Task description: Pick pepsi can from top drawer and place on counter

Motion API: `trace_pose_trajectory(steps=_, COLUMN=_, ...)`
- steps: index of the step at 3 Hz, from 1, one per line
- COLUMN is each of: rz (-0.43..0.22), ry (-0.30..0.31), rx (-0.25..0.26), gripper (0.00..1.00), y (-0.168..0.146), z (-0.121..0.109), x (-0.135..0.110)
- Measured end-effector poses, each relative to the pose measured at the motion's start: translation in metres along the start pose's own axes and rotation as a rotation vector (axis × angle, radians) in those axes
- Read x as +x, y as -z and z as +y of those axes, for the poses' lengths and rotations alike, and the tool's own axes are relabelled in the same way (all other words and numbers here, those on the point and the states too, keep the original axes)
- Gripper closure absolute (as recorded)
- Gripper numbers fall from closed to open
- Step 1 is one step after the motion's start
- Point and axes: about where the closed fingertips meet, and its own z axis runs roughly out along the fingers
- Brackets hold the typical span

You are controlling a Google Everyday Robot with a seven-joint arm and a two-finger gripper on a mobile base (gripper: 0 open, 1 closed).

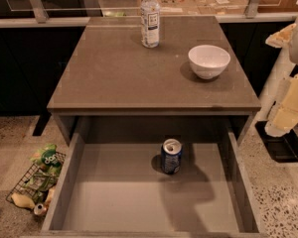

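**Upright can waits lower left of the gripper**

The counter (pixel 114 73) fills the upper middle of the frame, with the top drawer (pixel 64 187) open below it. The gripper (pixel 283 118) hangs at the right edge; open or closed cannot be told. The pepsi can (pixel 171 156) stands at the drawer's back centre, long axis vertical, lower left of the gripper.

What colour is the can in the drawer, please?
Dark blue can, silver top, camera view; hand beside counter.

Pepsi can (pixel 171 156) upright in open top drawer (pixel 114 202).
Dark blue w/ silver top, mid-drawer toward back; gripper (pixel 287 114) rt of bench (pixel 114 68).
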Motion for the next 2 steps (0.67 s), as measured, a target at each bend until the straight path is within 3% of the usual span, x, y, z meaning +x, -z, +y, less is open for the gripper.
trace_pose_trajectory(steps=2, rz=-0.324, ry=-0.130, rx=0.000, gripper=0.00, y=-0.080, z=0.020, x=0.092)
